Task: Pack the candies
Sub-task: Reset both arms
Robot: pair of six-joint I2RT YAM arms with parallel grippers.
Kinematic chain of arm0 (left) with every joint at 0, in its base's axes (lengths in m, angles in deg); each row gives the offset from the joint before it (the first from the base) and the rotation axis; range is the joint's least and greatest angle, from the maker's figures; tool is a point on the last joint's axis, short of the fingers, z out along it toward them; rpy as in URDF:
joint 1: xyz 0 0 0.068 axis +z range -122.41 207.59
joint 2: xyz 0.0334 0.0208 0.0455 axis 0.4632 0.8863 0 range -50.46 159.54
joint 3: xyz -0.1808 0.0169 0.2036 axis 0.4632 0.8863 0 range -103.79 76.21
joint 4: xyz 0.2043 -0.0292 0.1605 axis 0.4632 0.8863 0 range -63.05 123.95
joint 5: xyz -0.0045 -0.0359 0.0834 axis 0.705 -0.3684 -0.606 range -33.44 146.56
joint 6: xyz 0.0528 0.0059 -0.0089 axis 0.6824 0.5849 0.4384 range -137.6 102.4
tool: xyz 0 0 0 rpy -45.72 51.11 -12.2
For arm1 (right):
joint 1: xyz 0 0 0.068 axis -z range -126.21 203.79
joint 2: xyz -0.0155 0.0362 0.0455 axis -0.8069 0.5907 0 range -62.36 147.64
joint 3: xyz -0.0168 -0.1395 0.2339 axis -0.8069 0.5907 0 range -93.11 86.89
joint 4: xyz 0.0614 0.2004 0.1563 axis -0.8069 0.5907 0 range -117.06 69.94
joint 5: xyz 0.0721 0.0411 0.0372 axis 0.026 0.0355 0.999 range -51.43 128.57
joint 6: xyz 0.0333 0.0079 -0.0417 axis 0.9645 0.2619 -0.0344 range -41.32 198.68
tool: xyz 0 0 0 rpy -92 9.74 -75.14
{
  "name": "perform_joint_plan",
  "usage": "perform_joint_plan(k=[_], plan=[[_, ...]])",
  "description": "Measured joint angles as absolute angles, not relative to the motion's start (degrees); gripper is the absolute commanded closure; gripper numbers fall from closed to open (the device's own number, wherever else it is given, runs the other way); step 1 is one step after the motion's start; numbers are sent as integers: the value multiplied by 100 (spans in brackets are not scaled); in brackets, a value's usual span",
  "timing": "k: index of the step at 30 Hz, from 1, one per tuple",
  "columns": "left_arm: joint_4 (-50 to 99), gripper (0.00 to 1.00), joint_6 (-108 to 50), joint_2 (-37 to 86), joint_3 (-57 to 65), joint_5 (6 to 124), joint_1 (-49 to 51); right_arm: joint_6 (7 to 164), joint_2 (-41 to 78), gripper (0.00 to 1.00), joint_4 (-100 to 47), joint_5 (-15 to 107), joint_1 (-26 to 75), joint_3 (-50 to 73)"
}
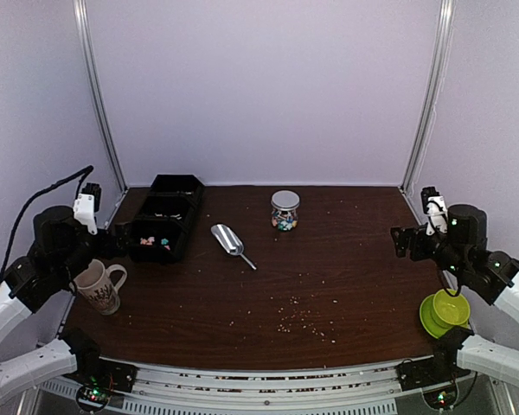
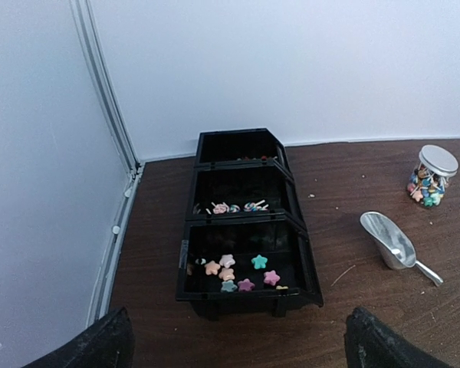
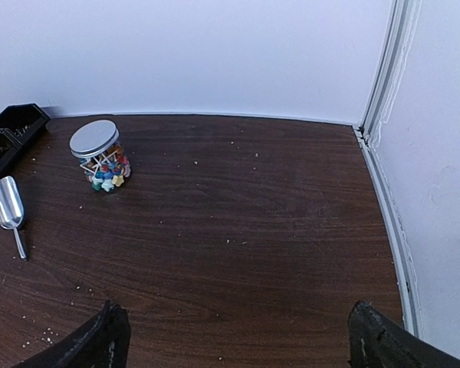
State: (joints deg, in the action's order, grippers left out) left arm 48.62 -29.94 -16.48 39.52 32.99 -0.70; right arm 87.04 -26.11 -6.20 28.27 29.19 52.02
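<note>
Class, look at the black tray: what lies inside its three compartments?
The nearest compartment of the black tray holds star-shaped candies; the middle one holds wrapped candies. The farthest is too dark to tell.

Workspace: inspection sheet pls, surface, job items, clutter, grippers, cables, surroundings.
Surface: dark brown wooden table, pale crumbs scattered near front.
Job's things: star-shaped multicoloured candies in nearest compartment of black three-compartment plastic bin; more in lidded clear glass jar; silver metal scoop lying between them.
Clutter: patterned beige mug, nested green bowls.
Grippers: left gripper and right gripper open, empty.
Cables: black cable looping off left arm.
Surroundings: white walls, metal corner rails.
</note>
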Motion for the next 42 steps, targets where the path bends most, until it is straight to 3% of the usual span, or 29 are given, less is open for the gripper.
perform_joint_plan(k=[14,27,42], plan=[[5514,2,-2904,-2999,4249,3211,-57,8789,-4364,0,-543,2680,2919,5899],[5697,2,-2506,-2413,4247,3884,-57,8785,-4115,1,-735,2545,2919,6028],[5391,2,-2390,-3292,4643,3485,-57,8763,-3758,1,-851,2501,2919,6026]])
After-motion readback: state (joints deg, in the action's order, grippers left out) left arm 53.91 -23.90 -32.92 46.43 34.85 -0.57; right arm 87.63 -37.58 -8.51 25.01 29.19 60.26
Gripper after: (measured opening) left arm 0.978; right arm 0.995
